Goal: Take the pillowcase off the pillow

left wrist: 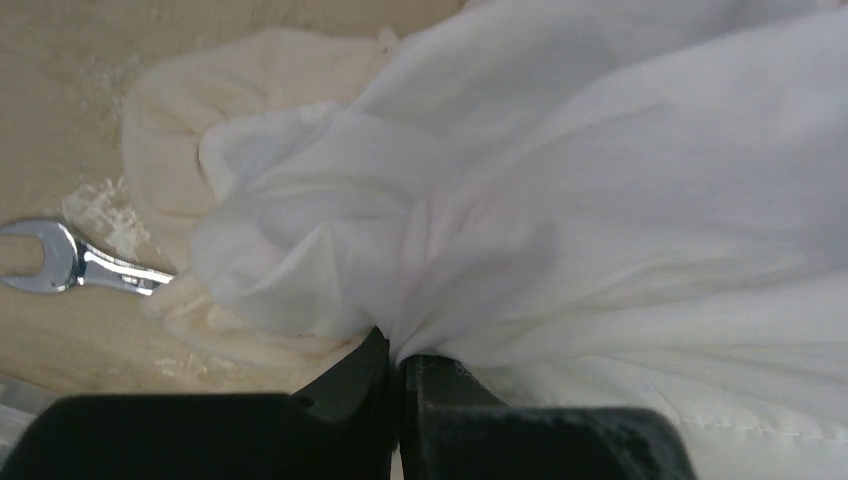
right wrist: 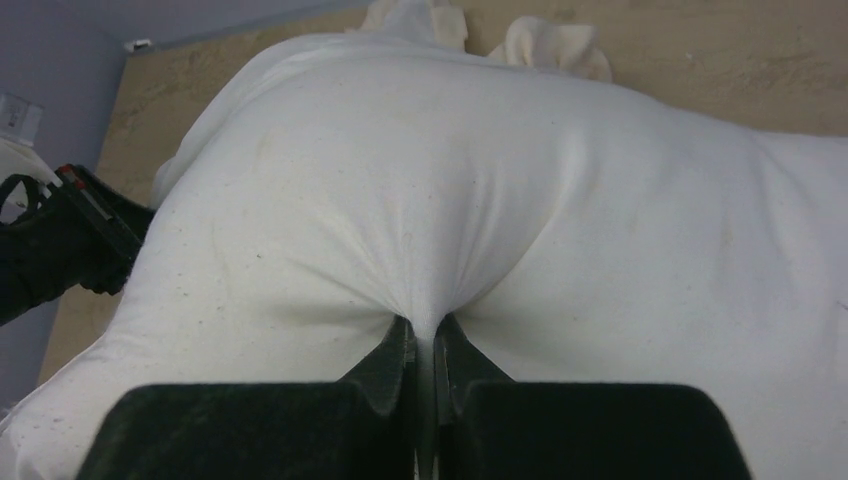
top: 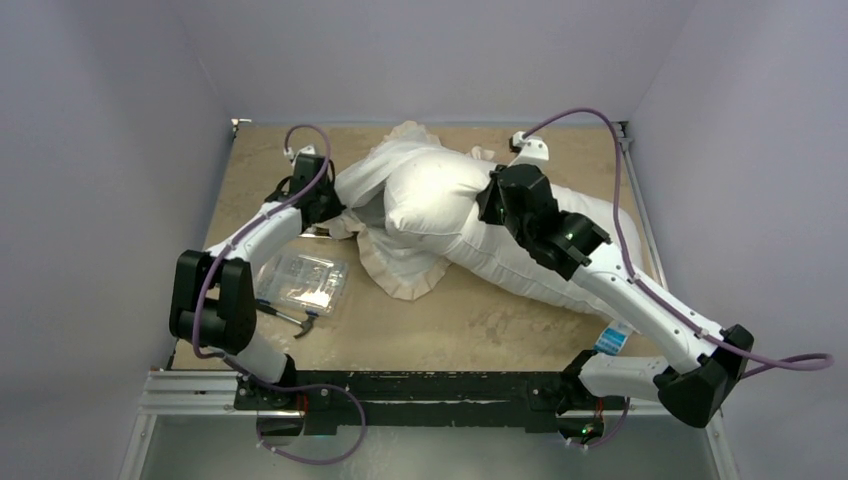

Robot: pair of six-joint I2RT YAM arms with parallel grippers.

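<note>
The pillow (top: 545, 262) is plump and white and lies diagonally from the table's middle to the near right, with a blue-and-white tag (top: 612, 340) at its near corner. The limp pillowcase (top: 372, 178) shows its white side, bunched round the pillow's far left end, and its cream frill (top: 400, 272) is spread on the table. No dark grey side shows. My left gripper (top: 330, 208) is shut on a fold of thin pillowcase fabric (left wrist: 400, 350). My right gripper (top: 490, 200) is shut on a pinch of the pillow's plump top (right wrist: 425, 335).
A clear plastic box (top: 305, 280) and a small tool (top: 290, 320) lie near the left arm. A metal spanner (left wrist: 60, 265) lies on the table beside the frill. The table's raised edges run along the far and right sides.
</note>
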